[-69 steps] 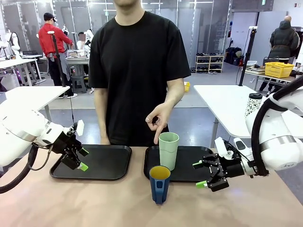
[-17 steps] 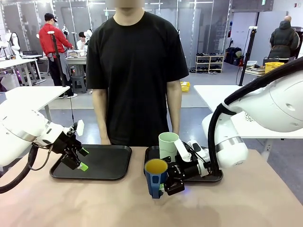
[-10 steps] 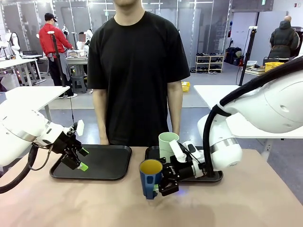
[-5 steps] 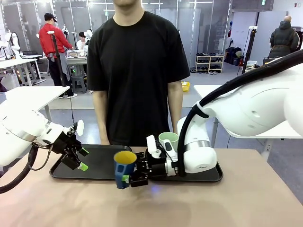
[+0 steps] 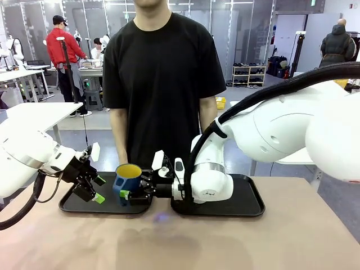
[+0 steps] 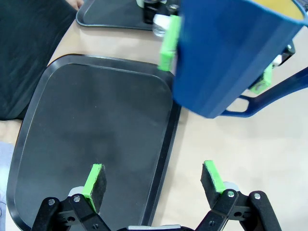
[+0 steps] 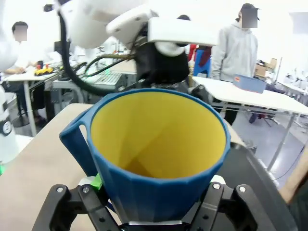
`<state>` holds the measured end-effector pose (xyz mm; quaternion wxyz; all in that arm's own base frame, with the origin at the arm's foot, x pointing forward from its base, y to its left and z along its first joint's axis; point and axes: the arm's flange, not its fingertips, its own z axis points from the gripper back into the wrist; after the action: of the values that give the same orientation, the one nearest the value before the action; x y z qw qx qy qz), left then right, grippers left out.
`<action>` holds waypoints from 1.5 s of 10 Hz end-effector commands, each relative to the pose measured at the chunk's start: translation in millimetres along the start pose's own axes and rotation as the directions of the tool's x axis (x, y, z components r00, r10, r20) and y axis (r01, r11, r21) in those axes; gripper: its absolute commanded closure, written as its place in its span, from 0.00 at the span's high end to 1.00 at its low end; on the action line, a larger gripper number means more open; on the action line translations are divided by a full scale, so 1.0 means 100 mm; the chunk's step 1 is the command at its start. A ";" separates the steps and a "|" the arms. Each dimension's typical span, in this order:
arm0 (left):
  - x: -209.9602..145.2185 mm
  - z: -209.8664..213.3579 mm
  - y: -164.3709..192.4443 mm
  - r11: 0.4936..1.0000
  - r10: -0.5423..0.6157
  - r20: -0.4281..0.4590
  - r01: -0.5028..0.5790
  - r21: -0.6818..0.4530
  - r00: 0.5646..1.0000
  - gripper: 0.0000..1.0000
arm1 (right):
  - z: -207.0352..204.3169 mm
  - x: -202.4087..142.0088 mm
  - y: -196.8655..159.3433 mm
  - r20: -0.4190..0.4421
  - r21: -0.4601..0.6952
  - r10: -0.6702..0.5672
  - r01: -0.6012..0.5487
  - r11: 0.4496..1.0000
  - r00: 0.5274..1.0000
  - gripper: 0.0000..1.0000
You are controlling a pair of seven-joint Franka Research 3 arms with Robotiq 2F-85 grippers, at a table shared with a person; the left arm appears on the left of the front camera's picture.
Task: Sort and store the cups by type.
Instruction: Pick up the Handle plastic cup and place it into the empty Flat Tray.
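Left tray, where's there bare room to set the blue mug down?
The left tray is bare between its rims. The mug, in the right claw, hangs at its right edge. It's tighter at the near left corner, under the open left claw.

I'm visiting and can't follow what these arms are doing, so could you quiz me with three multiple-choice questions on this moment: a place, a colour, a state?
1. Where is the blue mug?
A. on the bare tabletop
B. over the left tray
C. in the person's hand

2. What colour is the mug's inside?
A. yellow
B. white
C. red

3. How is the left gripper?
A. shut on the mug
B. shut on nothing
C. open, empty

Answers:
1 B: the right gripper holds it over that tray's right end.
2 A: the right wrist view looks into it.
3 C: its pads stand apart with nothing between.
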<state>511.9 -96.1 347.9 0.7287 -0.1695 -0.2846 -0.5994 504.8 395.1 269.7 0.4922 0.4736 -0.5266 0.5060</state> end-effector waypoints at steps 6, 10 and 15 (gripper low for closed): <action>0.01 0.01 0.01 1.000 -0.007 0.001 0.007 0.004 1.000 1.00 | -0.28 -0.50 0.09 -0.026 -0.153 0.063 -0.067 0.986 0.998 0.74; 0.01 0.01 0.01 1.000 -0.007 0.001 0.007 0.004 1.000 1.00 | -0.36 -0.65 0.06 -0.065 -0.244 0.067 -0.081 0.966 0.996 0.74; 0.01 0.01 0.01 1.000 -0.007 0.001 0.007 0.004 1.000 1.00 | -0.38 -0.75 0.02 -0.097 -0.316 0.051 -0.080 0.945 0.994 0.74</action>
<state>511.9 -96.0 347.9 0.7287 -0.1695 -0.2846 -0.5994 543.0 416.3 220.3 0.5691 0.3722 -0.5755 0.4542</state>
